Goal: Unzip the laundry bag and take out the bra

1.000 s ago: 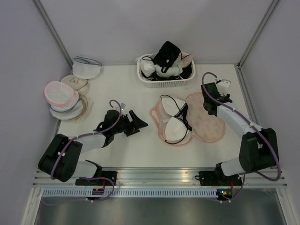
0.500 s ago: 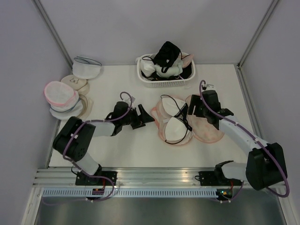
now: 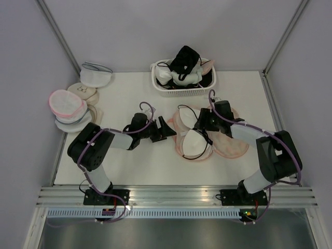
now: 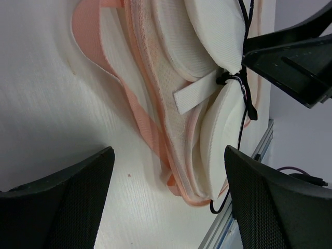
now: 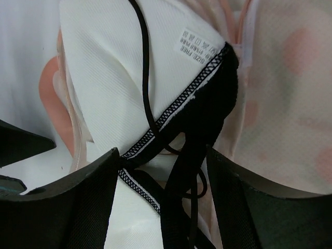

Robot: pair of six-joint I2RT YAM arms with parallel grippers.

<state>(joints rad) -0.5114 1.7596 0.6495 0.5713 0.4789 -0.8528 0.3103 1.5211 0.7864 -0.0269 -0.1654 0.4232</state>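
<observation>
Now left fingers (image 4: 62,199) wide, empty, beside laundry bag (image 4: 148,88); right fingers (image 5: 67,207) wide over bra (image 5: 104,78)

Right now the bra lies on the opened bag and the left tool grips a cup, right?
No: the left tool stands open at the edge of the bag, gripping nothing, as the left wrist view shows. The bra does lie on the opened bag.

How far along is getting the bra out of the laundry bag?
Done: the laundry bag lies unzipped and open. In hand: the right gripper straddles the bra at its straps, jaws open; the left gripper is open at the bag's edge. Left: lift the bra clear.
</observation>
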